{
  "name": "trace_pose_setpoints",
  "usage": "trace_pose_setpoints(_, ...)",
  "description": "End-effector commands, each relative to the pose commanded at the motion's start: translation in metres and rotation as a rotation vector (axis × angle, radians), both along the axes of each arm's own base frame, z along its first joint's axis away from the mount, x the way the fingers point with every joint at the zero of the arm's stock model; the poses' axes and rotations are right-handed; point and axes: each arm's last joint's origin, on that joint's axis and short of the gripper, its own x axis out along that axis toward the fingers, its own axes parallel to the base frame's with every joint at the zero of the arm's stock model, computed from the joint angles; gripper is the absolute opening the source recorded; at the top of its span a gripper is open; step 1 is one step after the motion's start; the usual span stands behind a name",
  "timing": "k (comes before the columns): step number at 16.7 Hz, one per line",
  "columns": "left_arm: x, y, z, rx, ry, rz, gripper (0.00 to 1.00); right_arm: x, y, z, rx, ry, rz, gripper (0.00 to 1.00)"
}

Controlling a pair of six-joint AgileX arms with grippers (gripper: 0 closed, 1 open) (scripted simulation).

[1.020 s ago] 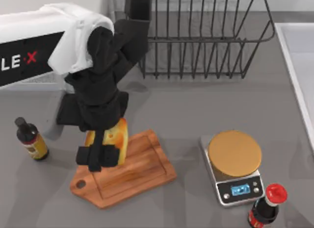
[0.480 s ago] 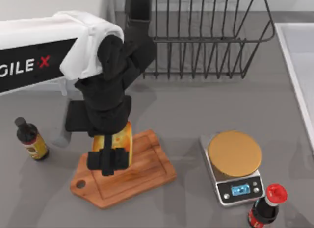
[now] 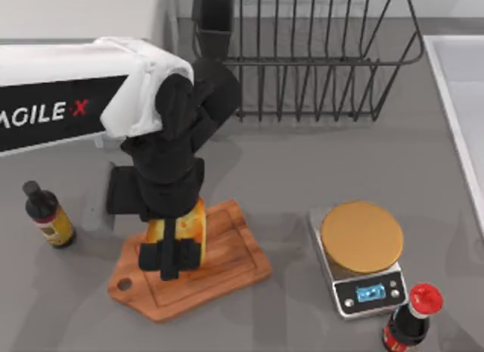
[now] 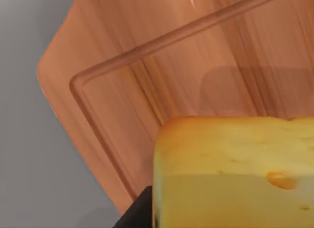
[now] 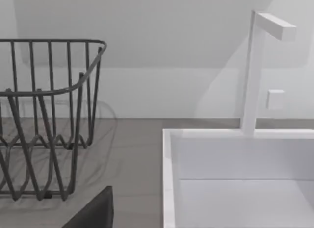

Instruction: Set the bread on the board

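**Bread held over the board by the left gripper**

Bread, a golden-yellow block with orange-brown speckles, sits in the left gripper above the board. Top view: the arm's black wrist covers the upper part of the bread; the black fingers clamp on the bread's lower end, so the claw is grasping the bread. Whether the bread touches the wood or hangs just above it, cannot tell. Bread is over the left-centre of the board, nearer the handle end than the far corner.

Board is brown wood, rounded corners, groove round the edge, short handle with a hole pointing to the table's lower left. It lies tilted on the grey table, left of centre.

Left wrist view: bread close up, yellow face with a small pit, a black finger edge against its side; behind it the board with its groove and a soft shadow on the wood.

Other stuff: silver scale with round tan top right of the board, apart from it. Red-capped dark bottle just beside the scale's lower right corner. Black-capped bottle with yellow label at far left, apart from the board. Wire rack at the back. White sink at the right edge.

Right wrist view: wire rack, white sink, white faucet, and a dark piece at the lower edge; right claw state cannot tell.
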Motion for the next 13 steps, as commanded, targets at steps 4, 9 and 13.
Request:
trace_pose_setpoints(4, -0.001, -0.001, -0.013, 0.000, 0.003, -0.003, 0.00, 0.000, 0.000, 0.000, 0.000, 0.000, 0.000, 1.00)
trace_pose_setpoints(9, -0.002, 0.000, -0.024, 0.001, 0.001, -0.005, 0.00, 0.000, 0.000, 0.000, 0.000, 0.000, 0.000, 1.00)
trace_pose_setpoints(13, -0.002, 0.000, -0.024, 0.001, 0.001, -0.005, 0.15, 0.000, 0.000, 0.000, 0.000, 0.000, 0.000, 1.00)
